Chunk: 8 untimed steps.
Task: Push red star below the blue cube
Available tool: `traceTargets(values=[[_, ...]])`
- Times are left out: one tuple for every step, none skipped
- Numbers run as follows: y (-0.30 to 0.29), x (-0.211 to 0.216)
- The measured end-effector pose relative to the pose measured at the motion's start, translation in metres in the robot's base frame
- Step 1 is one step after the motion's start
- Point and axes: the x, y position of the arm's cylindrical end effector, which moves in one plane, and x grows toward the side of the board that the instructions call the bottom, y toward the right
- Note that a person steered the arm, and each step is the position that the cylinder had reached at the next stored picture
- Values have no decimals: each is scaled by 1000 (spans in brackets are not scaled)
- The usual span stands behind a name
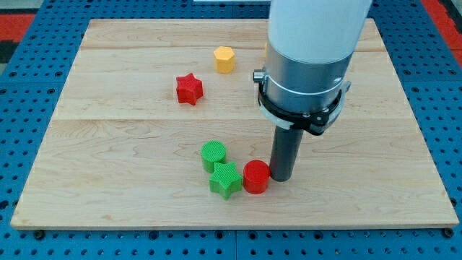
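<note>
The red star [189, 88] lies on the wooden board [108, 159] at the upper middle-left. No blue cube shows in the view; the arm's body may hide part of the board at the upper right. My tip [281, 178] is at the lower middle, touching or almost touching the right side of a red cylinder [255, 177]. The tip is far below and to the right of the red star.
A yellow hexagonal block [224, 58] sits above and right of the red star. A green cylinder [214, 154] and a green star [226, 179] sit just left of the red cylinder. The arm's large body [310, 50] covers the upper right.
</note>
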Motion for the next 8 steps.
traceTargets(values=[[-1,2],[6,-22],[16,-69],[-31,-73],[-111,-79],[-191,-113],[-209,-159],[-152,-178]])
